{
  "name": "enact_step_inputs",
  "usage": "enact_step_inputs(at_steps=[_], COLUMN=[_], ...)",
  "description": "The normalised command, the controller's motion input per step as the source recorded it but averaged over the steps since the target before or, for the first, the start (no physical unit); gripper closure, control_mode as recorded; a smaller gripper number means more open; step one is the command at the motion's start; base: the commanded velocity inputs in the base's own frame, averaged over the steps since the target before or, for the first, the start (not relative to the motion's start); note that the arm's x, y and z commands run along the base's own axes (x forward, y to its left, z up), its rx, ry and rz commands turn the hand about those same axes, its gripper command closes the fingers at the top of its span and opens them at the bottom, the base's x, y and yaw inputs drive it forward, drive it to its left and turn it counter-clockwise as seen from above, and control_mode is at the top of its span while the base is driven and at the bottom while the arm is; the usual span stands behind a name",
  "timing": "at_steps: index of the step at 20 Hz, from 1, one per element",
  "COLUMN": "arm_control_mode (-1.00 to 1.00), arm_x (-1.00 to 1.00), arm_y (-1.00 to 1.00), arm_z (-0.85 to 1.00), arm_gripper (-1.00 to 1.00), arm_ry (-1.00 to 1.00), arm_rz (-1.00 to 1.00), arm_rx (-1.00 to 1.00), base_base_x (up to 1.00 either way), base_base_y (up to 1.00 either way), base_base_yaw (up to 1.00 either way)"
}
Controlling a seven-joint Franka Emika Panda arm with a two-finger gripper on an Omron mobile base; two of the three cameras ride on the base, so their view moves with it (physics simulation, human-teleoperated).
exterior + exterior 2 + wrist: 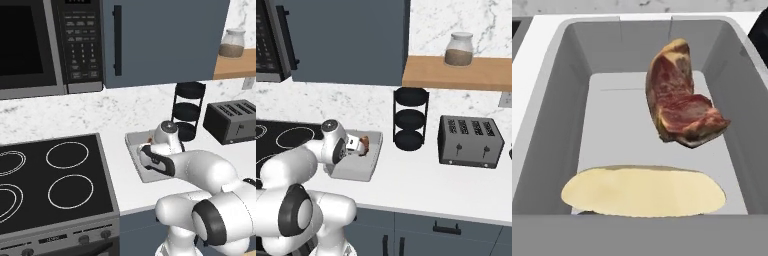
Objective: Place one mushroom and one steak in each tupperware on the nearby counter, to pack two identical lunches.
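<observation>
The white arm's two-finger gripper [362, 145], jaws holding a pale flat mushroom, hangs over the pale grey rectangular plastic tupperware [552, 125] on the white counter [421, 180]. Inside lies a red-brown marbled steak [679, 102].

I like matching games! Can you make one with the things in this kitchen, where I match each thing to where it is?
Things:
1. steak
2. glass jar
3. toaster
4. black rack

Places:
A. on the wooden shelf
B. on the counter, right of the black rack
C. in the grey tupperware
D. on the counter, between the tupperware and the toaster

Pairs: 1-C, 2-A, 3-B, 4-D

The gripper holds a pale flat piece, probably the mushroom.
</observation>
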Motion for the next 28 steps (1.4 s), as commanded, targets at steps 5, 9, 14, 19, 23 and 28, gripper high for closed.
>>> enact_step_inputs(at_steps=[5,9,14,19,23,28], arm_control_mode=[-1.00,-1.00,-1.00,-1.00,-1.00,-1.00], arm_x=[0.01,-0.18,-0.49,-0.84,-0.97,-0.98], arm_y=[-0.04,0.00,0.00,0.00,0.00,-0.07], arm_z=[-0.08,0.00,0.46,0.84,0.59,0.51], arm_gripper=[-1.00,-1.00,-1.00,-1.00,-1.00,-1.00], arm_ry=[0.00,0.00,-0.04,-0.02,-0.13,-0.20], arm_rz=[0.00,0.00,-0.03,-0.06,-0.07,-0.04], arm_rx=[0.02,0.00,0.00,0.00,0.00,0.03], base_base_x=[0.00,0.00,0.00,0.00,0.00,0.00], base_base_y=[0.00,0.00,0.00,0.00,0.00,0.00], base_base_yaw=[0.00,0.00,0.00,0.00,0.00,0.00])
